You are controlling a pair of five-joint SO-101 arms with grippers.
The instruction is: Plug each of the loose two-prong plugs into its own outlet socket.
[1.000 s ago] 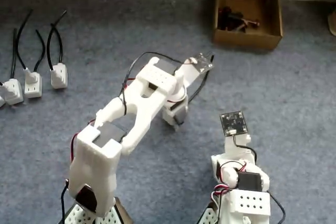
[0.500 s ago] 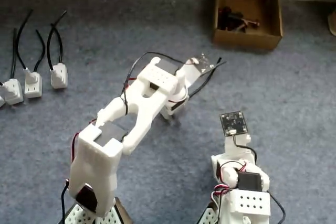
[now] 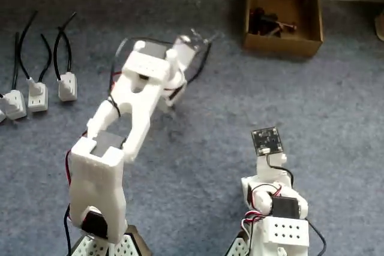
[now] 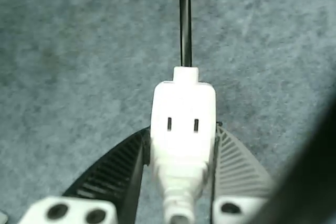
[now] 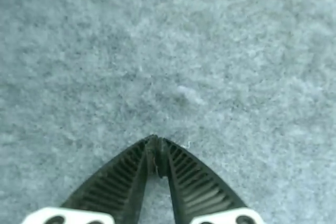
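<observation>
Swung left toward the row of sockets (image 3: 38, 96), my left pincer (image 4: 182, 132) clamps a white corded socket (image 4: 184, 108), slots empty; I judge some plugs already seated.

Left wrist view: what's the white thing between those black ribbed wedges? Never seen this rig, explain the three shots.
Two white robot arms stand on a grey carpet. The high view looks down from a fixed camera; each wrist view comes from a camera on one arm, looking past its pincer. The black wedges are the left pincer, shut on a white two-slot connector with a black cord. The right pincer is shut, empty, over carpet. At the high view's left edge lie white socket blocks with black cords. A brown cardboard box holds dark parts.
</observation>
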